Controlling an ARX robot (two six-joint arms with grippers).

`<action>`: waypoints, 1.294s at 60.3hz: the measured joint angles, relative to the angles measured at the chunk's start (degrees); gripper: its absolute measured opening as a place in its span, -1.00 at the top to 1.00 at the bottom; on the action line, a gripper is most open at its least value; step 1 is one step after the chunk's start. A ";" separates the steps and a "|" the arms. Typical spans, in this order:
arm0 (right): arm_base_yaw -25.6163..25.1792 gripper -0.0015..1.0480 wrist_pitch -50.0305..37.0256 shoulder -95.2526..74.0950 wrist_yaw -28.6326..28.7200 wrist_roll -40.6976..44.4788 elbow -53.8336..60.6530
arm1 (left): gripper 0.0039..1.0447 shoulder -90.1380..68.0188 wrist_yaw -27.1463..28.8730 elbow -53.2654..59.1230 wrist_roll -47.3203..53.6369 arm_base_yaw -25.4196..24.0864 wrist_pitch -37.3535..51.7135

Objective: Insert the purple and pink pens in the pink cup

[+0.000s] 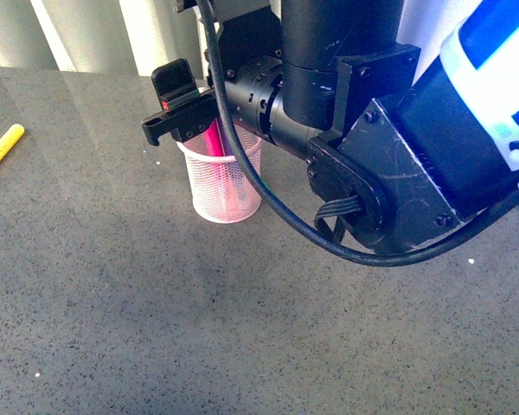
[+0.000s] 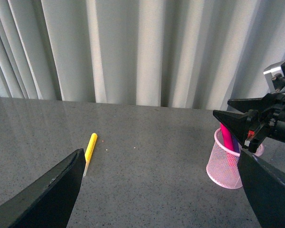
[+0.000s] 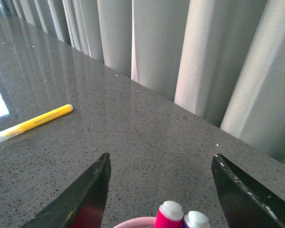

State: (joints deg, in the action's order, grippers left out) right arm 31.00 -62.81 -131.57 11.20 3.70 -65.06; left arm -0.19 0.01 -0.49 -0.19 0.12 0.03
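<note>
magenta pink marker [image 3: 168,214] and dark purple marker [image 3: 195,221] upright in light pale pink mesh cup [image 1: 221,181] — right end effector [image 3: 159,185] spread wide, empty; stiff barrels, take hold below the caps.

I'm looking at what seems a lab or office test bench: a broad grey speckled stone-look tabletop [image 1: 156,328] backed by pale pleated curtains [image 2: 133,47] along its far edge. Only stationery sits on it, a mesh pen cup [image 1: 225,186], a yellow marker [image 1: 0,149] far left and a green one far right.

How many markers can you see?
4: a hot pink marker and a dark purple marker stand in the pale pink mesh cup, and a yellow marker and a partly visible green one lie on the grey table. Others may be hidden behind the arm.
</note>
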 joint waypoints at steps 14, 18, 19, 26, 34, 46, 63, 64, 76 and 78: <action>-3.67 -0.86 4.57 10.71 -7.04 -1.95 5.77 | -0.88 0.00 0.00 0.00 0.00 0.00 0.00; -5.84 -0.87 10.40 16.31 -12.24 -3.89 8.17 | -0.88 0.00 0.00 0.00 0.00 0.00 0.00; -6.58 -0.87 12.55 18.08 -13.79 -4.83 8.92 | -0.88 0.00 0.02 0.00 0.00 0.00 0.00; -11.58 -0.87 24.76 28.37 -21.09 -8.59 14.47 | -0.88 0.00 0.00 0.00 0.00 0.00 0.00; -15.30 -0.87 28.85 35.60 -23.10 -10.54 19.28 | -0.88 0.00 0.11 0.00 0.00 0.00 0.00; -15.41 -0.55 11.34 35.19 -25.18 -6.38 26.14 | -0.88 0.00 -0.02 0.00 0.00 0.00 0.00; -21.24 0.44 1.29 48.15 -21.29 -3.87 43.78 | -0.88 0.00 0.00 0.00 0.00 0.00 0.00; -21.53 0.51 1.29 48.89 -20.96 -3.85 44.70 | -0.88 0.00 0.00 0.00 0.00 0.00 0.00; -23.67 0.94 -0.74 55.65 -17.81 -3.52 52.33 | -0.88 0.00 0.02 0.00 0.00 0.00 0.00; -24.20 0.94 -0.92 56.37 -17.51 -3.52 53.81 | -0.88 0.00 0.02 0.00 -0.02 0.00 0.00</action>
State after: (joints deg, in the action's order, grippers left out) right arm 6.81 -63.72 -75.20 -6.31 0.19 -11.25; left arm -0.19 0.03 -0.49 -0.21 0.12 0.03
